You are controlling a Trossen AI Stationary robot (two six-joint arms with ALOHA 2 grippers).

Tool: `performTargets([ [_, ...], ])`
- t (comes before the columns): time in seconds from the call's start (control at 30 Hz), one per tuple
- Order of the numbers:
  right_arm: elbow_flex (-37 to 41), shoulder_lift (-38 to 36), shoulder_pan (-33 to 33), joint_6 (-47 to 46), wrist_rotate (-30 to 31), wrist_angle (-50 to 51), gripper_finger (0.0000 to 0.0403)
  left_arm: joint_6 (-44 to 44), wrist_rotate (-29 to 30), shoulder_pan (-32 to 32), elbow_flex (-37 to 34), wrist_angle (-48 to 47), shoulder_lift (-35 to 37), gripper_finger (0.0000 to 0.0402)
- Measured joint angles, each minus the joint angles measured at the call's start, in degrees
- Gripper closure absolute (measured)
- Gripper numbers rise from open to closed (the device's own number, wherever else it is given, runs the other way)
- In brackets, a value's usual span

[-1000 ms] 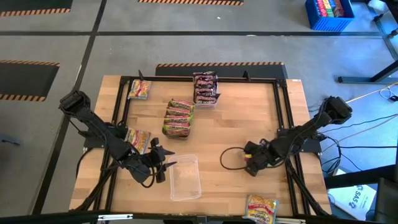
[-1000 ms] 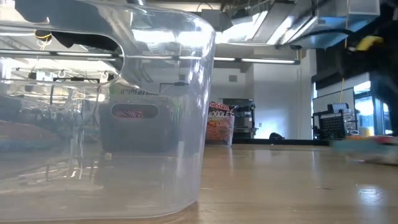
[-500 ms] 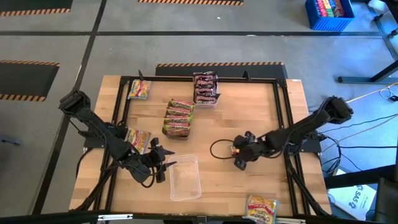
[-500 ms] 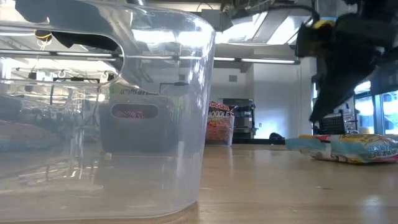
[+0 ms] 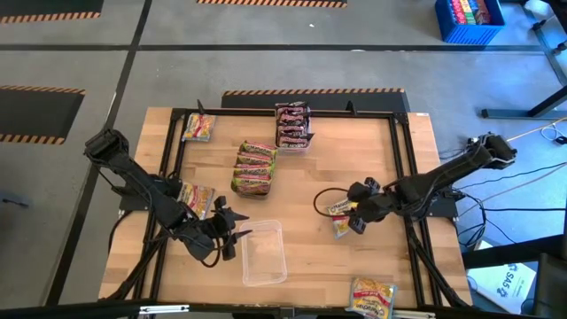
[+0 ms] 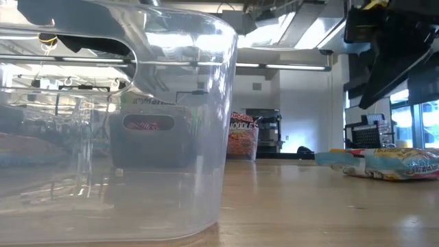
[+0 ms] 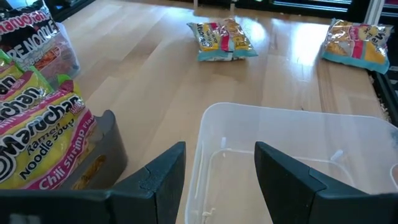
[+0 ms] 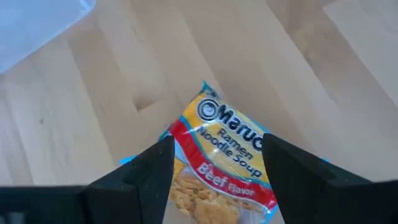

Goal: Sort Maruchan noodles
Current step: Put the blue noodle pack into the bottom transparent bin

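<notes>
Glossy plastic packet (image 8: 219, 152), wooden table (image 5: 337, 168)

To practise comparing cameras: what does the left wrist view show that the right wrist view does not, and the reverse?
Only the left wrist view shows the left gripper open at the clear tray's rim, a shrimp packet and two packets farther off. Only the right wrist view shows the right gripper open above a beef packet, with its label readable. Both show the wooden table.

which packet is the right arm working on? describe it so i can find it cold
On the wooden table, go to the right arm's jaws right of centre. The yellow packet lies flat beneath the open right gripper. It reads Beef Flavor on a red band and lies alone on bare wood; another yellow packet sits at the near edge.
</notes>
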State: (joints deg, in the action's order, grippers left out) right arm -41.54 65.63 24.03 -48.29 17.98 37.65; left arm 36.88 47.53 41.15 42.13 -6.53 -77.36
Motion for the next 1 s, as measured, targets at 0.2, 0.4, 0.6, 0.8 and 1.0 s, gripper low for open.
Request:
performTargets([
  [0.2, 0.0, 0.08, 0.8, -2.06, -1.22, 3.45, 0.0178, -3.89, -1.88, -2.72, -0.13, 8.22, -2.45, 0.0218],
  [0.4, -0.02, -0.97, 6.71, -6.29, -2.52, 8.81, 0.0178, -16.37, -16.36, -9.85, 1.12, 26.11, -8.79, 0.0218],
  [0.6, -0.02, -2.85, 11.8, -15.11, 0.5, 14.97, 0.0178, -24.32, -26.41, -15.03, 11.06, 26.81, -16.27, 0.0218],
  [0.8, -0.02, -4.54, 13.89, -18.93, 3.81, 17.8, 0.0178, -28.84, -32.7, -18.78, 24.38, 21.59, -26.52, 0.0218],
  [1.0, 2.89, -5.22, 13.82, -20.94, 5.62, 15.63, 0.0178, -29.86, -34.75, -22.74, 35.59, 16.09, -37.34, 0.0218],
])
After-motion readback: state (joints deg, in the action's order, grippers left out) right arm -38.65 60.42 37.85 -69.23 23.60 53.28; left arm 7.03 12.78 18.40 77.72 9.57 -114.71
